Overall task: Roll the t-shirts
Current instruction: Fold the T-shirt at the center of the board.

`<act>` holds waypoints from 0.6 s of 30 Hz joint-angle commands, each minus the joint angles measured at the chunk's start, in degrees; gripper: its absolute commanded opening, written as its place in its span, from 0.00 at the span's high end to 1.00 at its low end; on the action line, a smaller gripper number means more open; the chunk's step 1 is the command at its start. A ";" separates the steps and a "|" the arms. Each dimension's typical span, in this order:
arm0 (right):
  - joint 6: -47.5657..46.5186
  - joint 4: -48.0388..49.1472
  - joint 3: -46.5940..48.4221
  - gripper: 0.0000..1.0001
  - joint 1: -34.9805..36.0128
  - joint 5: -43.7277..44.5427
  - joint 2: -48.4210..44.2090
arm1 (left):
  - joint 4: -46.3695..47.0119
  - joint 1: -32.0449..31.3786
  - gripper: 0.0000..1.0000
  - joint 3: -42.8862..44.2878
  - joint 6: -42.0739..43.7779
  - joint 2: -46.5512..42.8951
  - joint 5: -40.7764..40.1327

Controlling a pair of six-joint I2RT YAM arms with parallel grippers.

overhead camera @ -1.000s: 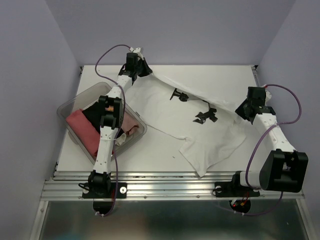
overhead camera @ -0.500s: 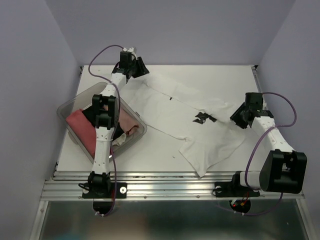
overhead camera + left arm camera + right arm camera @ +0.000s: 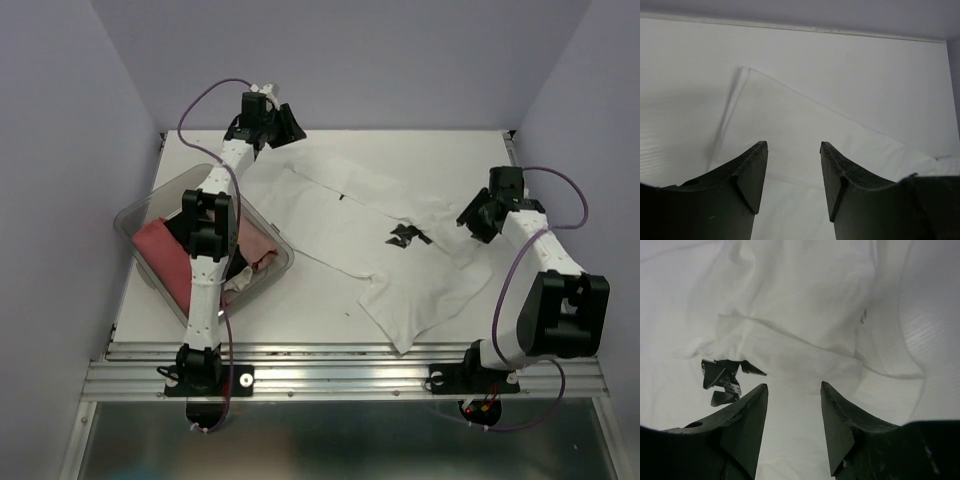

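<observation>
Left gripper (image 3: pixel 793 147): jaws stand apart, nothing between them. It is hung just above the far left corner of the white t-shirt (image 3: pixel 370 230), where a straight hem edge is seen below the fingers in the wrist view. The cloth there lies flat on the table (image 3: pixel 300 300).

Right gripper (image 3: pixel 793 387): jaws likewise apart and empty. It is held low over the right side of the same shirt, near a small dark patch (image 3: pixel 722 377), part of the shirt's print. Below this gripper the cloth is bunched in soft folds, not smoothed.

Placement, as judged: the two grippers are set at opposite ends of one long edge. This suits a shirt being rolled up between them. The far edge has already been folded over onto the shirt. The shirt is laid diagonally across the middle of the table, with a raised crease along its far side and its near portion rumpled.

Further out: a clear tub (image 3: pixel 140 215) sits at the left, beside the left arm. A pink shirt (image 3: pixel 160 255) and other cloth, partly hidden by the arm, are kept in it, presumably awaiting their turn.

Next move, as judged: the folds on the right side would need flattening, otherwise the roll would be continued unevenly.
</observation>
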 commanded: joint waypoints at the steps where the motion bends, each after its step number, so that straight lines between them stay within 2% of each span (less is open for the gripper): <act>1: -2.67 5.44 5.43 0.48 0.20 -5.24 8.20 | -0.03 -4.67 0.43 3.54 1.71 -1.38 2.31; 5: -3.80 10.89 10.70 0.48 0.20 -11.56 15.51 | 1.63 -6.08 0.43 4.51 0.66 2.23 2.75; 10: -5.21 11.69 15.28 0.48 0.20 -16.76 23.87 | 0.06 -7.66 0.44 5.83 1.97 5.31 0.38; 18: -6.00 14.50 12.21 0.45 0.20 -18.34 27.31 | -1.08 -7.31 0.44 4.77 1.97 7.86 -1.55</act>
